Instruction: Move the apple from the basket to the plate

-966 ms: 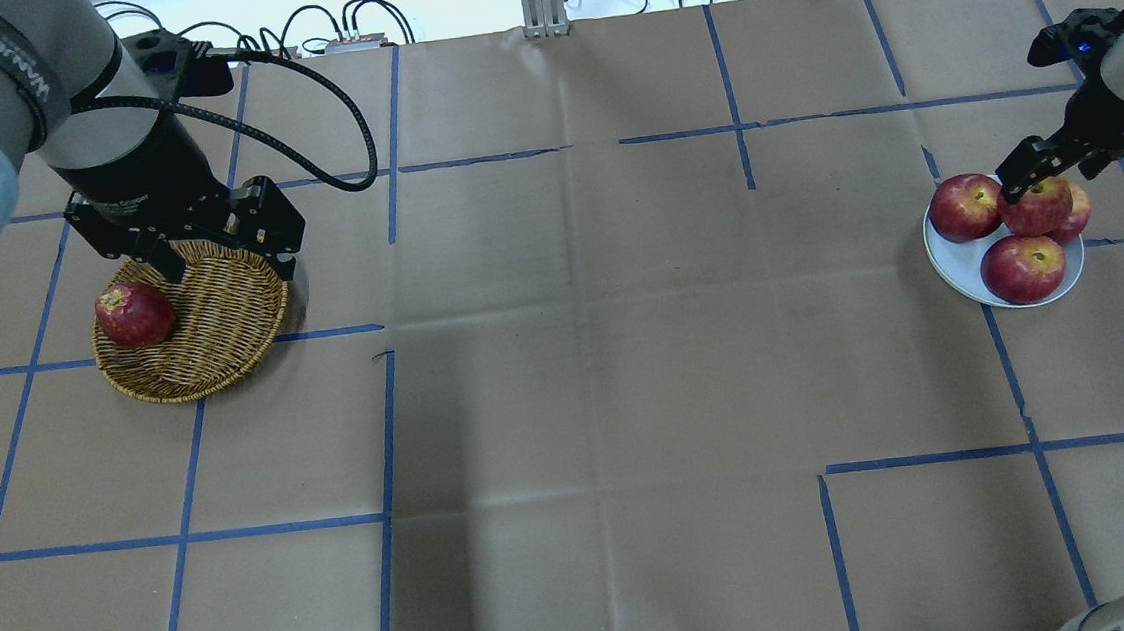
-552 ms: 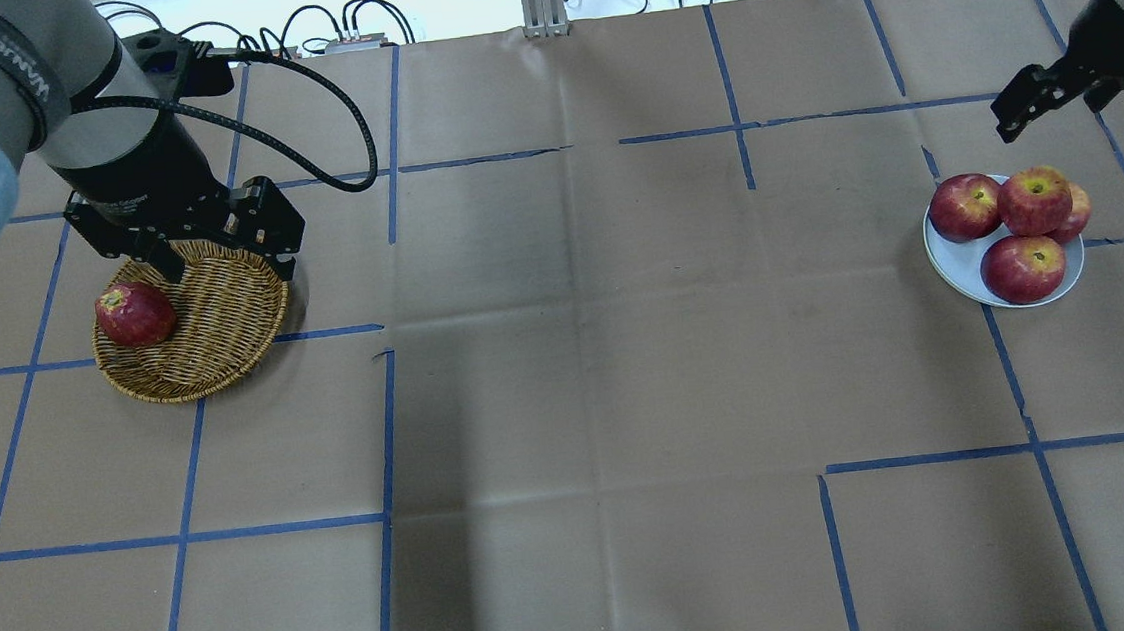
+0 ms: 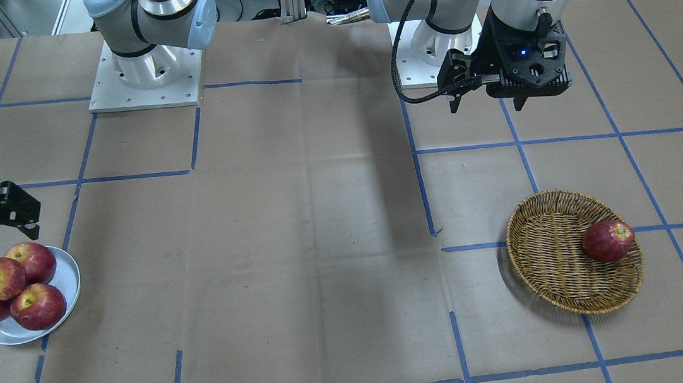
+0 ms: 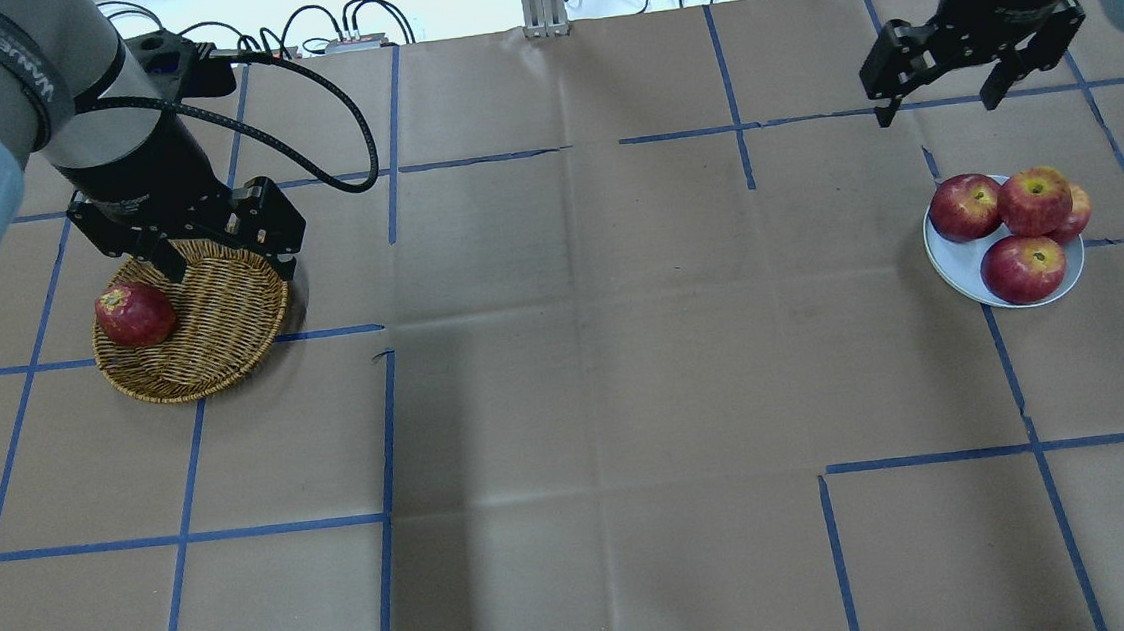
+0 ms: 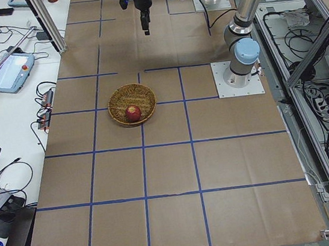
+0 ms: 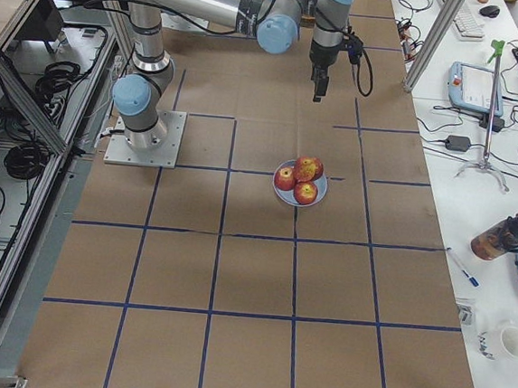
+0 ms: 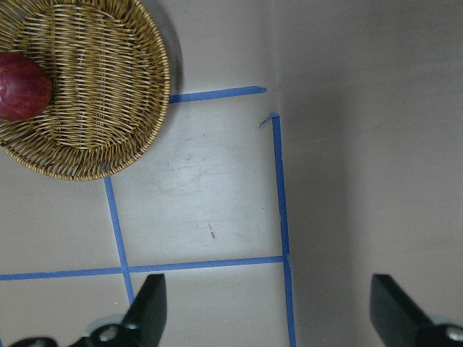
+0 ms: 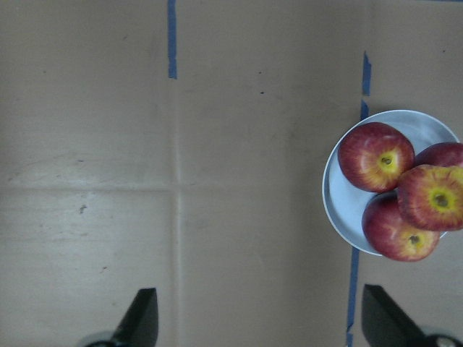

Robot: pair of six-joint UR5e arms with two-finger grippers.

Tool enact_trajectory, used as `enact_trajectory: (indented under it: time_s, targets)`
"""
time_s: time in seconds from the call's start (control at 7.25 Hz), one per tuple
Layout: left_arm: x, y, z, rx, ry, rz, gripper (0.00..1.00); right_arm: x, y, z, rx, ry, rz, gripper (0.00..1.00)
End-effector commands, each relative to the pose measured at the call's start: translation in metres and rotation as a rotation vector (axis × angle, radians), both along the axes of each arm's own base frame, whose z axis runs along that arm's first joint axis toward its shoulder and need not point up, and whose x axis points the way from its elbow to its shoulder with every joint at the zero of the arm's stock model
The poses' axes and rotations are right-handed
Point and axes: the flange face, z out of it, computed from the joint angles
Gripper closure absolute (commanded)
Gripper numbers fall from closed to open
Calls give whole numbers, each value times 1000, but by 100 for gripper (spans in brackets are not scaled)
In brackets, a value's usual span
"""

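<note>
Three red apples share the plate with the apple, which is perched on top of them. My right jaws gape wide, gripping nothing; my left jaws likewise, near the basket.

The top apple hides most of 1 red apple on the plate.

i read the left gripper pointing straight down, jaws spread wide, nothing between them. right gripper held high, well apart from the left, also pointing down, jaws wide, empty.
</note>
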Motion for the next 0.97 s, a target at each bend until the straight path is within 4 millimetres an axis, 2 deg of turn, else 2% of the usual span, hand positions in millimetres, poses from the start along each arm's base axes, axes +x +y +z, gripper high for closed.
enact_trajectory:
  time_s: [0.0,0.28,0.83]
  targets:
    - [0,-1,-1,0,1,2,1,51,23,11,-2,-3,-10,0]
    - [0,-1,-1,1,1,1,1,51,37,13,-5,0,-14,0]
    - [0,0,2,-5,0,-1,1,51,37,13,-7,1,-14,0]
